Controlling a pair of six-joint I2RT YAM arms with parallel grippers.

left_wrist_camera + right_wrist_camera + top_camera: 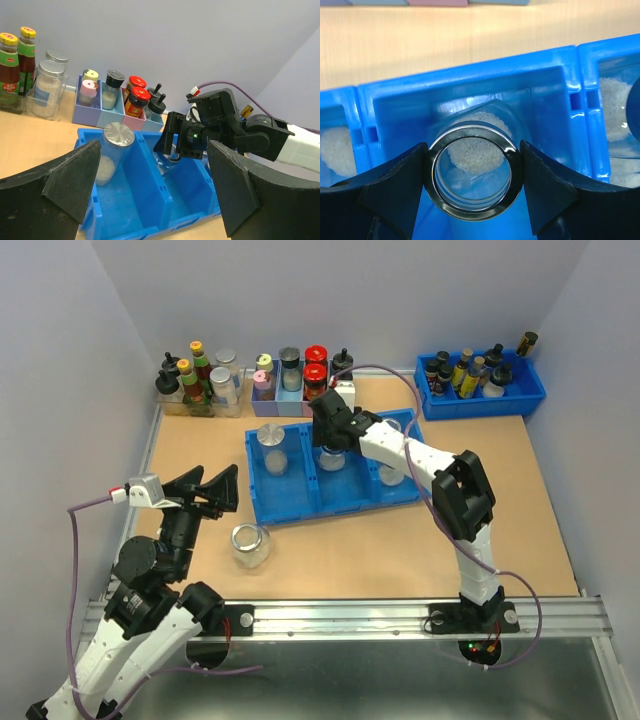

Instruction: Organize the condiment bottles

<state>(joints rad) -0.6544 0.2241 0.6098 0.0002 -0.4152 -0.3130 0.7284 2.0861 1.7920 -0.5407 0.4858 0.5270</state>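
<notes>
Currently, five condiment bottles [271,445] are counted with certainty about the blue tray [300,508] of three compartments. One lidded bottle [119,136] is stood in its left compartment. One open bottle [472,145] is clamped at the rim by the right gripper [474,165] in its middle compartment. Two half-hidden bottles are seen in its right compartment. One loose bottle [250,545] is left on the table [400,550] just off its near-left corner, where the left gripper [212,490] is spread wide, nothing held.

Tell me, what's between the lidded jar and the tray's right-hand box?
In the top view, the right gripper, shut on an open jar in the middle compartment of the blue tray.
</notes>
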